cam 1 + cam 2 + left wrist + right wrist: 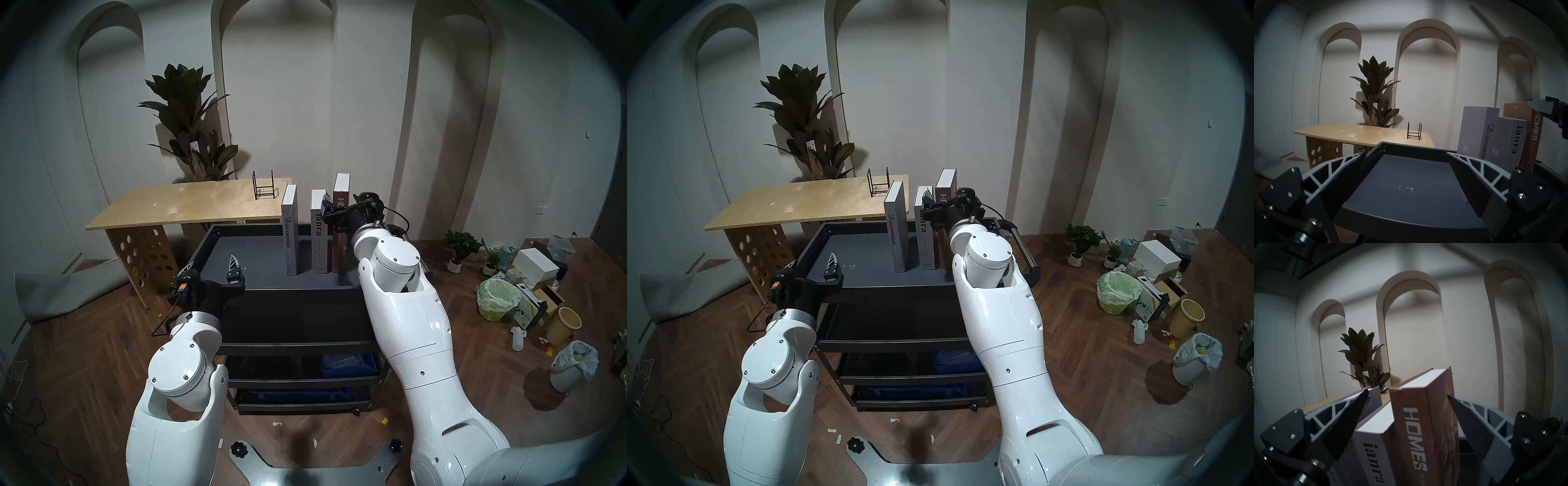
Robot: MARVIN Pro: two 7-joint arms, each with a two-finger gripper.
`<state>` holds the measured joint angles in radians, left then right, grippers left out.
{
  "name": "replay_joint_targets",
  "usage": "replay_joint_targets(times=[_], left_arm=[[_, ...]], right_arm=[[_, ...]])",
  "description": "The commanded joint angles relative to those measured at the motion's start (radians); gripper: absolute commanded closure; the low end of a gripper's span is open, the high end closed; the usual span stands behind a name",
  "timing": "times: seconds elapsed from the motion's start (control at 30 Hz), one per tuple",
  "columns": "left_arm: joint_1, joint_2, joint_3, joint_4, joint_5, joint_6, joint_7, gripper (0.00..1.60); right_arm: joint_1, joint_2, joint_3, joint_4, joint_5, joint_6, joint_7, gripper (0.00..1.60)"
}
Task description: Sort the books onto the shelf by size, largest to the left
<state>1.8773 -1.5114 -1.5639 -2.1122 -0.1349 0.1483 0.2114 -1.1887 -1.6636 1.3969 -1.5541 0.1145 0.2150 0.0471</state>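
Three books stand upright at the right of the black cart's top tray [258, 251]. From the left they are grey "Discontent" [290, 234], light grey "ianra" [319, 234] and the tallest, brown "HOMES" [340, 203]. My right gripper [1406, 394] is open at the books' upper front edges. Its fingers straddle "ianra" [1373, 446] and "HOMES" [1415, 412] without touching them. My left gripper [210, 266] is open and empty, low over the tray's front-left corner [1407, 178], well apart from the books.
A tan wooden table [190, 203] with a small black wire rack [264, 185] stands behind the cart on the left, with a tall plant [190, 115] behind it. The cart's chrome handle [1022, 247] is on its right side. Bins, boxes and pots [529, 292] crowd the floor at right.
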Motion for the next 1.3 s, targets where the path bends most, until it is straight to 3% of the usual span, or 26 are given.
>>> replay_joint_targets(times=[0.0, 0.57, 1.27], left_arm=[[0.001, -0.001, -0.002, -0.025, -0.010, -0.015, -0.006, 0.00], [0.007, 0.015, -0.026, -0.024, -0.034, -0.017, -0.025, 0.00], [-0.014, 0.032, -0.040, 0.002, -0.055, -0.010, -0.045, 0.00]], right_arm=[[0.036, -0.029, -0.004, -0.002, -0.028, -0.035, -0.053, 0.00], [0.084, -0.082, -0.023, 0.144, -0.077, -0.129, -0.196, 0.00], [0.136, -0.085, -0.010, 0.255, -0.087, -0.182, -0.261, 0.00]])
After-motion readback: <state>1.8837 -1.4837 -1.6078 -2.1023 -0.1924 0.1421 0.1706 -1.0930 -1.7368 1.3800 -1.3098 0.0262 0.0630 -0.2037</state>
